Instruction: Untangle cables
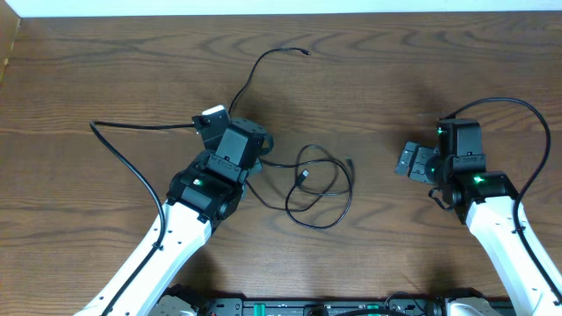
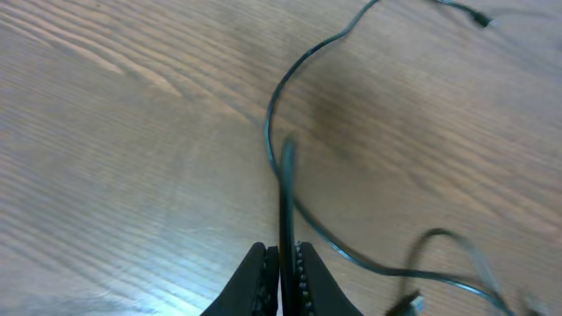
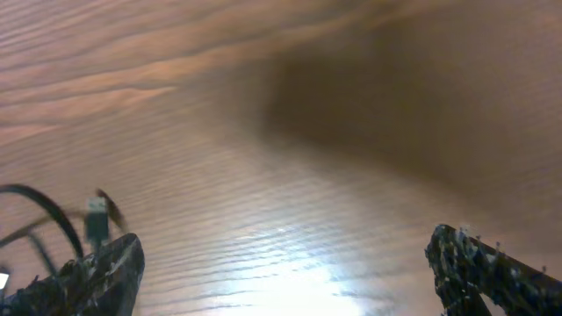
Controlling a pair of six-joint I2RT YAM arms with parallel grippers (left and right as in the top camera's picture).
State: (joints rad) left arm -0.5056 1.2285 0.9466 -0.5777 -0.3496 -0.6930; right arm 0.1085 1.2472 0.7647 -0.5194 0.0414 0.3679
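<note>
Cables (image 1: 320,184): lying in loose loops at mid-table, one strand trailing toward the far edge.
Left gripper (image 2: 281,256): pinching one black strand between closed fingers.
Right gripper (image 3: 283,244): gaping wide, holding nothing, right of the tangle.
Table (image 1: 421,70): showing brown wood grain.

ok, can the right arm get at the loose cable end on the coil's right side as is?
Probably yes. The right gripper is open and faces the cable end across bare table, with nothing between them. The left gripper is shut on a cable on the far side.
</note>
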